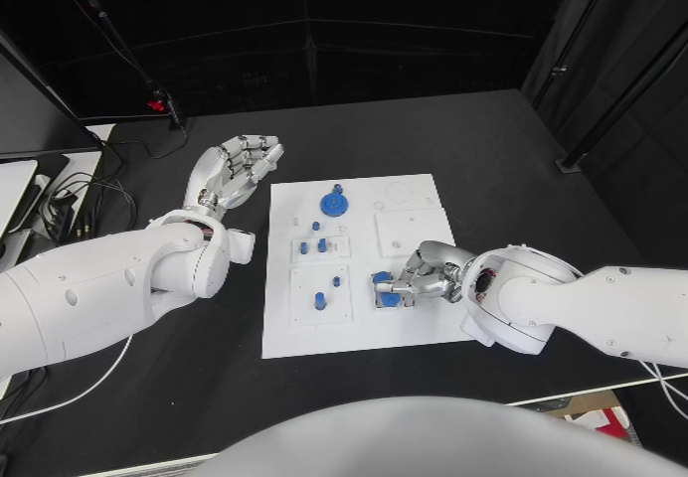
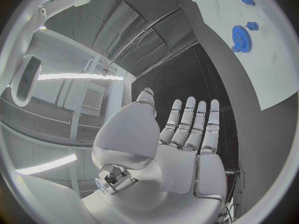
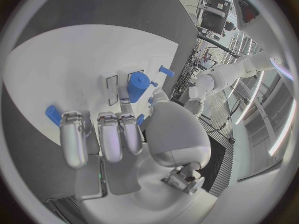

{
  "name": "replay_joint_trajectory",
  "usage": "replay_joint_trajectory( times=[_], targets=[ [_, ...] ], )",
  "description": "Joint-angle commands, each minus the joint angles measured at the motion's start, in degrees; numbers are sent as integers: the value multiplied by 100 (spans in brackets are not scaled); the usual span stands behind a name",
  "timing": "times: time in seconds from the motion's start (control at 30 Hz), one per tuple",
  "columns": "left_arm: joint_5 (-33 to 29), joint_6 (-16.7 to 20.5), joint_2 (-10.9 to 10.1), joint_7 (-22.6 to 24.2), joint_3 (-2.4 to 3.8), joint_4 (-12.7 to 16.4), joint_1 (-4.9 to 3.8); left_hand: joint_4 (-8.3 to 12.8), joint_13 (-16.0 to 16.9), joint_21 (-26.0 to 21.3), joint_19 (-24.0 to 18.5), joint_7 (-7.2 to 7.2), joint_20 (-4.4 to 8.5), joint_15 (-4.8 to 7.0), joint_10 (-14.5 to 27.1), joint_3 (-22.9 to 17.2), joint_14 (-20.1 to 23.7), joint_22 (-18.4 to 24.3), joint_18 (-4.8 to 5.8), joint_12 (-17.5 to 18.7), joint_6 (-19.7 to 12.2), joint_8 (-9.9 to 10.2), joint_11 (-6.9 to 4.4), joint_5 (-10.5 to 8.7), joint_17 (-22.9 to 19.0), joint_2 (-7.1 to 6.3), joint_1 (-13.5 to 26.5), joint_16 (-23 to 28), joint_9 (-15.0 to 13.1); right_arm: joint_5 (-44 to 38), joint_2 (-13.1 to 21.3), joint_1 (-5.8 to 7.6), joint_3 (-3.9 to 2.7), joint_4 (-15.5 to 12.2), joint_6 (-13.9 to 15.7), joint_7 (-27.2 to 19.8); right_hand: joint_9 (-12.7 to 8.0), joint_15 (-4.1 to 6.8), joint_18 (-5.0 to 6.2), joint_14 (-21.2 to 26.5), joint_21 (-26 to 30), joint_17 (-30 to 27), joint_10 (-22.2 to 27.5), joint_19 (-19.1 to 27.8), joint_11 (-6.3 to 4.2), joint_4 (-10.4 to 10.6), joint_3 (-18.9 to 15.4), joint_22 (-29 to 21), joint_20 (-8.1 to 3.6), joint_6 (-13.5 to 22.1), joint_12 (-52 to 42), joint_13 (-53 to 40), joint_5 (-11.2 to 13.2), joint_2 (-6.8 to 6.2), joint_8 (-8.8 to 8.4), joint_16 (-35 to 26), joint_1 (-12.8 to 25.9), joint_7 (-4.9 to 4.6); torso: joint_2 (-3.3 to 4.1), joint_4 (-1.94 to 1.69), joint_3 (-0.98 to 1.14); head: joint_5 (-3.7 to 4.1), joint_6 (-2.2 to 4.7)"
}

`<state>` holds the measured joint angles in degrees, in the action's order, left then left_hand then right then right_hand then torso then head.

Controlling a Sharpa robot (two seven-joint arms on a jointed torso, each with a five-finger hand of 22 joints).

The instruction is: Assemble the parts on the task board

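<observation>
My right hand (image 1: 416,279) sits low on the flat white plastic task board (image 1: 359,333), fingers seemingly pinching a small blue part (image 1: 387,297). I'd seat it squarely before releasing. My left hand (image 1: 237,167) waits spread and holding nothing, upper left.

This looks like a robot lab. A black worktop (image 1: 430,129) stands inside black curtains (image 1: 359,45) that hang like walls all around it. Cables (image 1: 80,199) lie in a bunch at one side, next to a stand with a small red light (image 1: 155,104). The wrist views show a big room with long strip lights (image 2: 74,76) on the ceiling and more machines and gear (image 3: 218,7) standing further off.
</observation>
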<state>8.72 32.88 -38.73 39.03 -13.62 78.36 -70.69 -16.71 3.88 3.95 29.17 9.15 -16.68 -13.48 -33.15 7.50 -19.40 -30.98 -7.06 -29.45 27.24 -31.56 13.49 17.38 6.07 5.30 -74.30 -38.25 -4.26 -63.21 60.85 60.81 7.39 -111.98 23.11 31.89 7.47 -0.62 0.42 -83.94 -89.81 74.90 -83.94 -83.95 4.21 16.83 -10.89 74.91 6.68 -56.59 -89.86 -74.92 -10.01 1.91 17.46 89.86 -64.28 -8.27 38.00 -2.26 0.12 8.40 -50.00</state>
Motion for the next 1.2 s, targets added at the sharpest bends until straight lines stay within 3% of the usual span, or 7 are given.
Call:
replay_joint_trajectory(
  times=[0.03,0.17,0.27,0.33,0.7,1.03,1.2],
  targets=[
    [1,-49,5,318,6,4,-9,0,-9,23,11,674,5,1,30,34,27,9,51,-29,-42,-33,7,34,-9,54,-13,-20,6,-96,34,6,-3,-61,201,-200,112,41,-42,-606,-19,1510,-606,-605,-49,-21,21,1509,-9,-29,-14,-1508,147,29,211,14,-185,95,0,1,0,3,0],
    [1,-54,4,316,6,2,-8,0,-9,23,11,674,5,1,30,34,27,9,51,-29,-42,-33,7,34,-9,54,-13,-20,6,-219,98,5,-3,-90,223,-236,448,146,-42,-606,-19,1510,-606,-605,-181,-6,31,1509,-96,-32,-14,-1508,608,127,736,14,-531,200,-3,5,1,4,0],
    [1,-59,2,315,6,1,-8,1,-9,24,9,674,5,2,33,43,27,17,51,-40,-49,-41,7,41,-21,68,-22,-34,11,-281,162,4,-2,-104,220,-274,764,204,-42,-606,-19,1510,-606,-605,-234,-3,-36,1509,-168,96,-14,-1508,700,150,1150,14,-755,290,-4,3,1,6,0],
    [1,-60,0,314,6,-2,-7,1,-9,24,9,674,5,2,33,43,27,17,51,-40,-49,-41,7,41,-21,68,-22,-34,11,-303,198,4,-2,-111,208,-297,880,214,-42,-606,-19,1510,-606,-605,-248,-21,-57,1509,-175,162,-14,-1508,680,176,1293,14,-833,300,-4,3,1,7,0],
    [1,-61,-3,309,6,-12,5,1,-10,24,8,674,5,2,33,43,27,18,51,-42,-49,-42,7,43,-23,71,-25,-36,12,-335,262,3,-2,-115,14,-272,1016,220,-42,-606,-19,1510,-606,-605,-256,-45,-72,1509,-183,270,-14,-1508,667,219,1443,14,-981,308,-3,-3,1,15,0],
    [1,-57,3,307,6,-16,13,1,-10,24,8,674,5,2,33,43,27,18,51,-42,-49,-42,7,43,-23,71,-25,-36,12,-446,195,3,-1,-62,-305,-192,1159,231,-42,-606,-19,1510,-606,-605,-279,-51,-125,1509,-191,278,-14,-1508,686,76,1617,14,-1108,335,-1,0,-1,16,0],
    [1,-61,5,308,6,-14,14,1,-10,24,8,674,5,2,33,43,27,18,51,-42,-49,-42,7,43,-23,71,-25,-36,12,-507,124,4,-1,-11,-320,-155,1225,252,-42,-606,-19,1510,-606,-605,-306,-62,-65,1509,-208,252,-14,-1508,680,115,1694,14,-1237,367,0,-4,-2,32,0]
  ],
)
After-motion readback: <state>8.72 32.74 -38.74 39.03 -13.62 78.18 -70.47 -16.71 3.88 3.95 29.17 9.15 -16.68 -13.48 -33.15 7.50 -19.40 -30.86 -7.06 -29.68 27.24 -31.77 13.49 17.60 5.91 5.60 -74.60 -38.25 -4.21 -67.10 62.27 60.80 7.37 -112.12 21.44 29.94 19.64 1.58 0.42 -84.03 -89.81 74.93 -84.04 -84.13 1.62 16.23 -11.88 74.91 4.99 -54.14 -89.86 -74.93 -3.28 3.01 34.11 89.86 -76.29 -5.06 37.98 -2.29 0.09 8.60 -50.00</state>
